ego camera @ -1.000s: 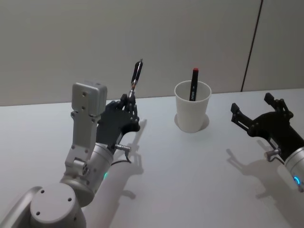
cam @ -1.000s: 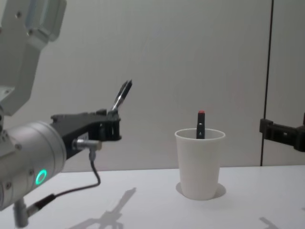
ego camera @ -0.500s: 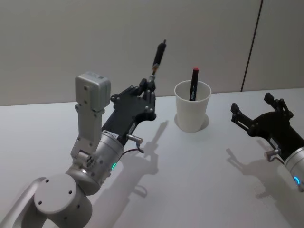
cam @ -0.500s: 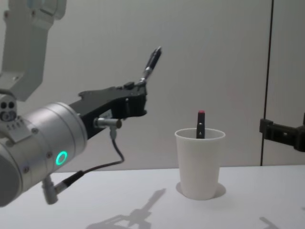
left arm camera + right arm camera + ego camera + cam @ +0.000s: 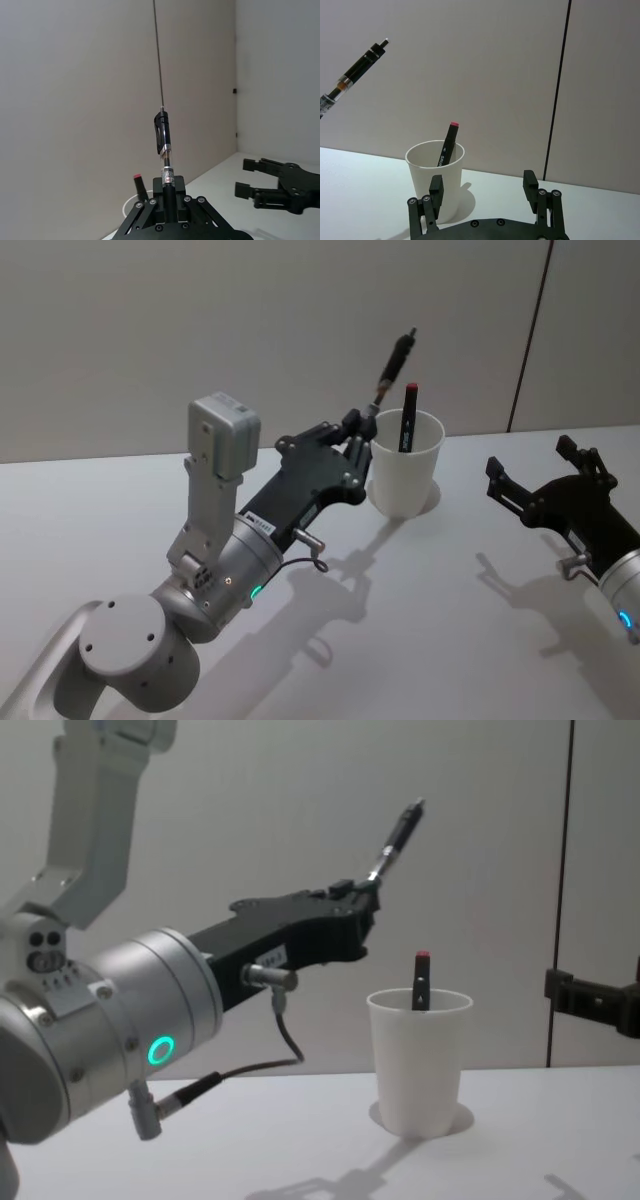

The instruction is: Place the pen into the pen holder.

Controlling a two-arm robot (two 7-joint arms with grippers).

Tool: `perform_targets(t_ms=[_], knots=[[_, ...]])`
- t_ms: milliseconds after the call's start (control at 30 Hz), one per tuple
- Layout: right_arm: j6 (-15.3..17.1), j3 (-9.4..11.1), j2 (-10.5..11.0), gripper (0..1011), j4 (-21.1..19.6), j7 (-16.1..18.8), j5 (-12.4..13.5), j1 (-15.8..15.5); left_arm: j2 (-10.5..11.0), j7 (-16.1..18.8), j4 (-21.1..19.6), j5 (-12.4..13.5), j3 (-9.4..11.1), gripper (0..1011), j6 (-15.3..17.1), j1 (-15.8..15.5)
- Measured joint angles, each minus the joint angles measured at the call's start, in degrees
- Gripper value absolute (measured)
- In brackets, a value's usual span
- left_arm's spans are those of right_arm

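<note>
- Gripping the slim black click pen with a clear barrel point(image 5: 393, 365) by its lower end, my left pincer point(image 5: 360, 425) is clenched on it. The clip end points up and leans toward the plain white tapered paper cup point(image 5: 405, 480).
- The pen is in the air, not in the cup. In the chest view its held end sits above the cup's left rim, and its top slants over the mouth.
- I judge I carry it this high so that it clears the rolled rim and whatever already stands inside.
- A black marker with a red cap point(image 5: 409, 415) leans in the cup, its cap poking above the rim. It takes up part of the mouth, so the free part is where I should aim.
- The cup stands upright on the pale grey surface point(image 5: 420, 620), with nothing steadying it. A knock from my pincer could tip it, which is reason enough to come in from above, not from the side.
- My right pincer point(image 5: 530, 462) is released, fingers spread, low and well apart to the cup's right. It is idle there and out of the left arm's path.
- The next step, as I see it, is to centre the pen over the open part of the mouth, bring it nearer upright, then lower and let go.
</note>
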Motion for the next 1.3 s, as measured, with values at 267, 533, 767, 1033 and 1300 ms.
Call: perform_targets(t_ms=[267,533,767,1033,1300], knots=[[0.00,0.00,0.00,1002,0.00,0.00,0.00,0.00,0.07,-3.04,0.49,0.70,0.24,129,0.12,-0.48],[0.00,0.00,0.00,1002,0.00,0.00,0.00,0.00,-0.02,-3.86,0.87,1.84,0.42,130,0.38,-0.85],[0.00,0.00,0.00,1002,0.00,0.00,0.00,0.00,-0.10,-4.23,1.12,2.57,0.53,129,0.53,-1.07],[-0.09,0.10,0.12,1002,-0.15,0.53,0.25,-0.08,-0.14,-4.41,1.26,2.95,0.57,128,0.61,-1.21],[-0.56,0.63,0.92,1002,-1.37,2.93,3.08,-0.94,-0.18,-4.52,1.31,3.15,0.62,129,0.67,-1.27]])
